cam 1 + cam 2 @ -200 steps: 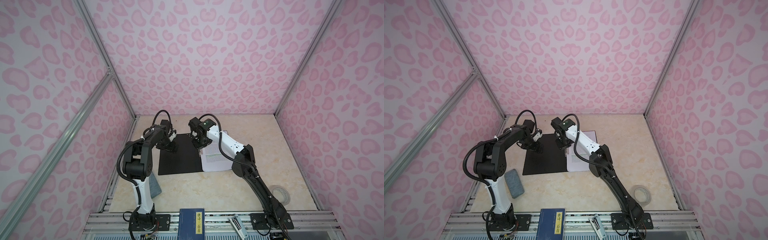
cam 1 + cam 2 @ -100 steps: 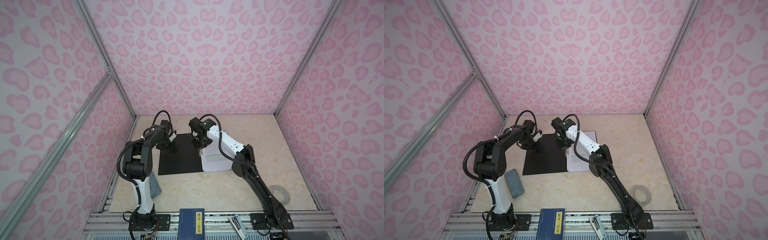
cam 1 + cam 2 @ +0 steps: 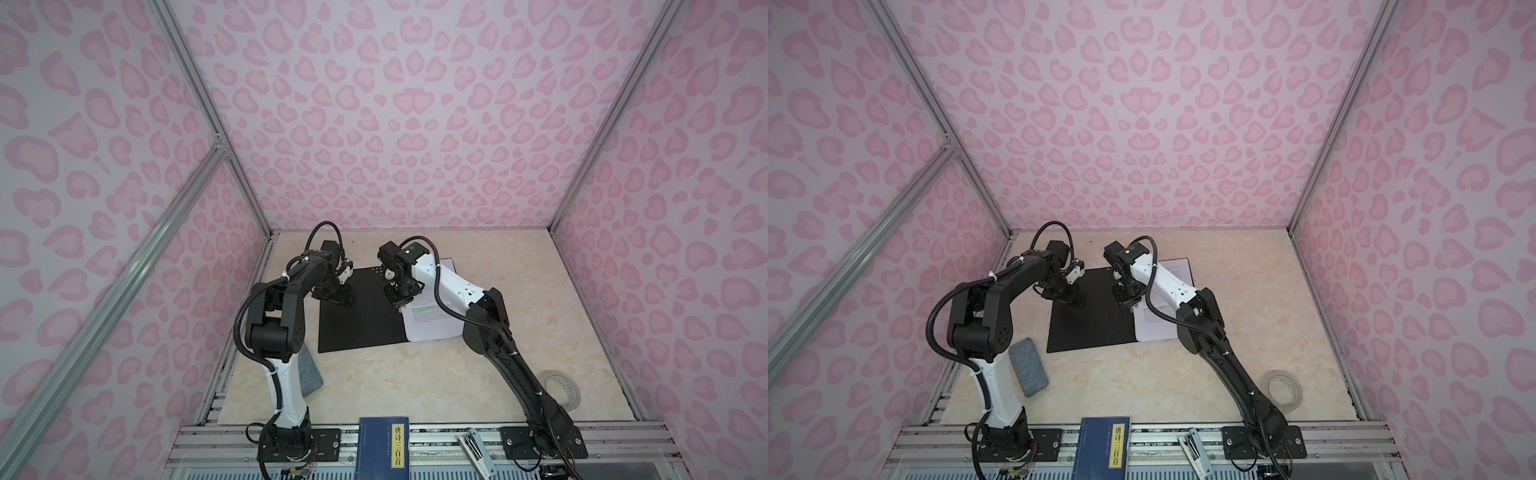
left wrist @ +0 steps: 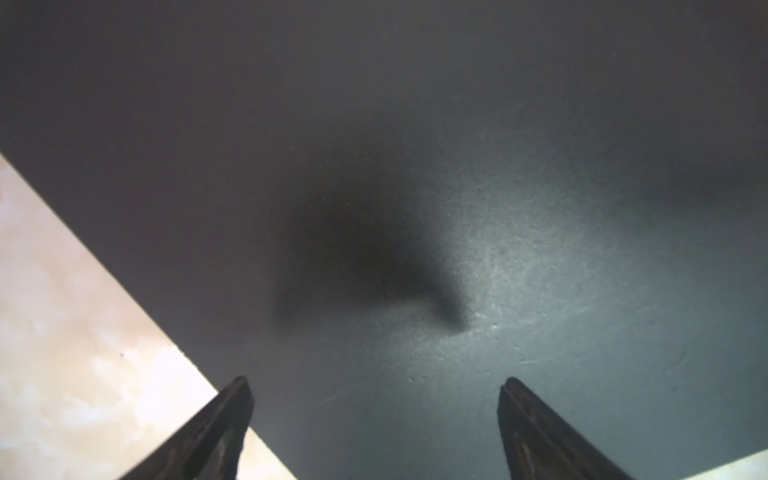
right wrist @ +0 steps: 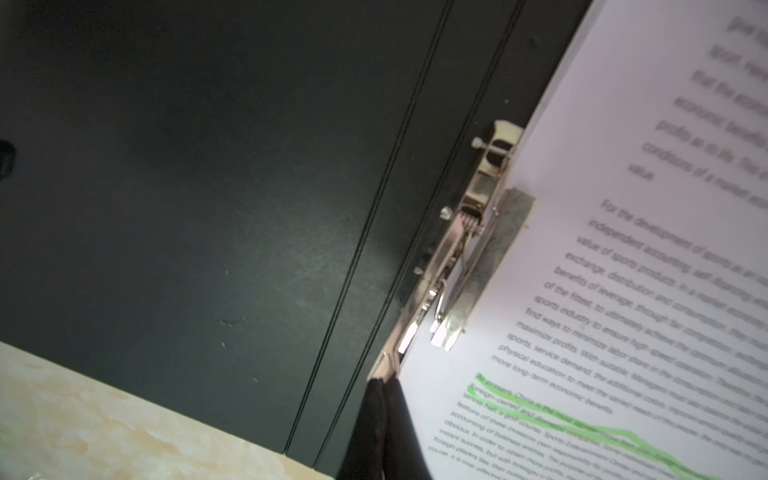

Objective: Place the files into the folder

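While my right hand (image 5: 384, 399) is clenched at the clip (image 5: 465, 249), one folder (image 3: 361, 324) lies open on the bench (image 3: 374, 386)
Both my hands are over it: the left hand (image 4: 376, 382) is spread wide and empty, low over the black left leaf near its outer edge, and the right's two fingertips are pressed together against the end of the single metal clip's lever, though I cannot tell whether they pinch it; the files (image 5: 623, 291) lie as one white stack on the right leaf, the clip's plate resting on their edge, one green-marked passage showing, the sheets too flush to count; well apart sit one grey pad (image 3: 1029, 368) and one tape roll (image 3: 561, 390), and one dark blue book (image 3: 384, 449) lies at the front rail
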You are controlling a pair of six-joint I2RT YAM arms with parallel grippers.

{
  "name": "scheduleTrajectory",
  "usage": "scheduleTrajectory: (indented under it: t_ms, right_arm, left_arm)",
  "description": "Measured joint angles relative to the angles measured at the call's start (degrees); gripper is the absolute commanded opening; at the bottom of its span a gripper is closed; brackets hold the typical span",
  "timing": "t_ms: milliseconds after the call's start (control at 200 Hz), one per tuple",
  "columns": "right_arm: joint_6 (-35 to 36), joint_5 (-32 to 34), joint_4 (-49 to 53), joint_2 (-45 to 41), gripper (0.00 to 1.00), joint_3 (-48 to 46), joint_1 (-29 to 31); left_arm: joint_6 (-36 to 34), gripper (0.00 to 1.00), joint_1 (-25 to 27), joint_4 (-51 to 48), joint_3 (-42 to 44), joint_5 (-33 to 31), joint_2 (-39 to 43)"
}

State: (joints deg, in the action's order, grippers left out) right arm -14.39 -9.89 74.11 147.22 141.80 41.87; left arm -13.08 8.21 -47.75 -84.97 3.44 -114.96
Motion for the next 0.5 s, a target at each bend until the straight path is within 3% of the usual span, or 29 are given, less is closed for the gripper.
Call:
scheduleTrajectory:
  t_ms: [500]
  right_arm:
    - [0.0,-0.3,-0.5,-0.2,0.00,-0.5,-0.3]
  left_arm:
    - [0.0,0.95,-0.1,0.0,0.7,0.0,0.0]
